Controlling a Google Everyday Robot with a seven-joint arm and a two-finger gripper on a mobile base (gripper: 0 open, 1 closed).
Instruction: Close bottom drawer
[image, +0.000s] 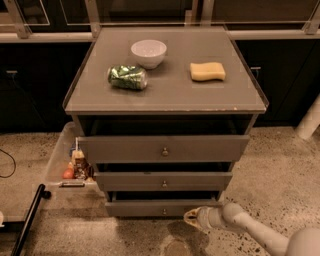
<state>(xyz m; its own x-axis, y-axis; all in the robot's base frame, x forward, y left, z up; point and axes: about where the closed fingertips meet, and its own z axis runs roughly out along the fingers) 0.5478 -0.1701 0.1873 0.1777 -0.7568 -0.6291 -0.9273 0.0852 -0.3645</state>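
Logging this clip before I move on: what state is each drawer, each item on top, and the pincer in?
bottom drawer: partly open, dark gap above its front.
middle drawer: partly open.
top drawer: partly open.
pincer: low at the bottom drawer's front, right of its knob.
can: lying on its side.
bowl: upright.
sponge: lying flat.

I see a speckled floor (280, 160) across the lower frame, in dim warm light. Dark cabinets (35, 85) fill the back, with a pale metal rail (45, 36) along the top. A grey cabinet (170, 95) stands centre, a clear plastic bin (57, 155) just left of it. There's a white post (311, 120) at the right edge, a black cable (7, 167) far left and a black bar (27, 222) lower left. My gripper (192, 218) is low, right of centre.
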